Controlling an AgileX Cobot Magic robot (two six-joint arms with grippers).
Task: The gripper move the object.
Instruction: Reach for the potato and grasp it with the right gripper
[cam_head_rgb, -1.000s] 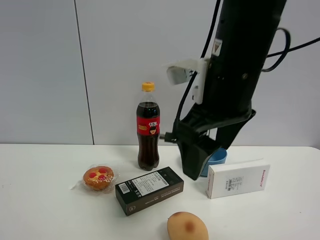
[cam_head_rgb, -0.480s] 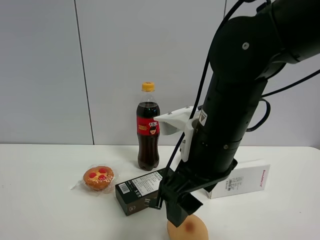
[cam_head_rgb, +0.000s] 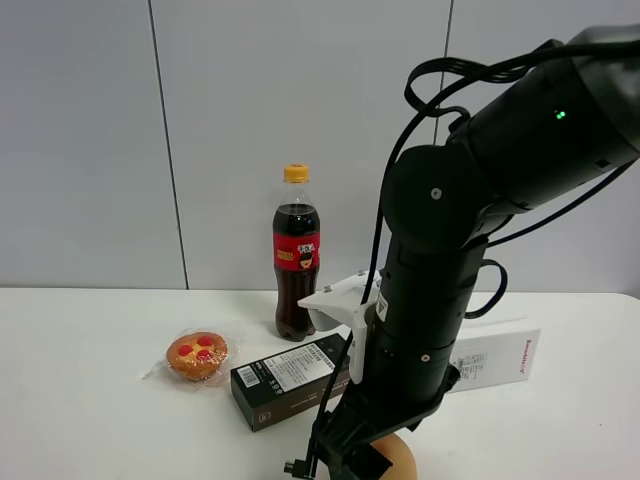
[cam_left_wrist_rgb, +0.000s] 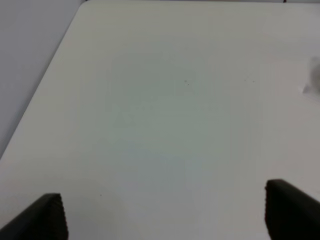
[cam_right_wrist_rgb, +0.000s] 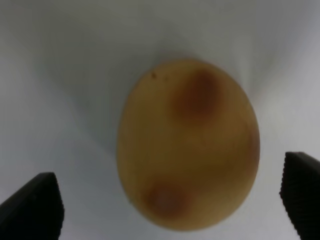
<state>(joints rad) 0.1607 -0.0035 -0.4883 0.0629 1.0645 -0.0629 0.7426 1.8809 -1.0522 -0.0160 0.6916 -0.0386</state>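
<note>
The yellow-orange fruit (cam_right_wrist_rgb: 187, 145) with reddish blush spots lies on the white table and fills the right wrist view. In the high view only a sliver of the fruit (cam_head_rgb: 400, 458) shows at the front edge under the arm. My right gripper (cam_right_wrist_rgb: 165, 200) is open, its black fingertips (cam_right_wrist_rgb: 32, 202) wide apart on either side of the fruit, just above it. In the high view the right gripper (cam_head_rgb: 345, 462) is low over the fruit. My left gripper (cam_left_wrist_rgb: 165, 215) is open over bare table, out of the high view.
A black box (cam_head_rgb: 298, 378) lies just behind the fruit. A wrapped muffin (cam_head_rgb: 197, 355) sits to the left, a cola bottle (cam_head_rgb: 296, 268) stands behind, and a white box (cam_head_rgb: 490, 358) lies to the right. The table (cam_head_rgb: 90, 420) is white.
My right arm has come down from higher above the fruit to just over it, now covering most of it. The fruit has not moved.
</note>
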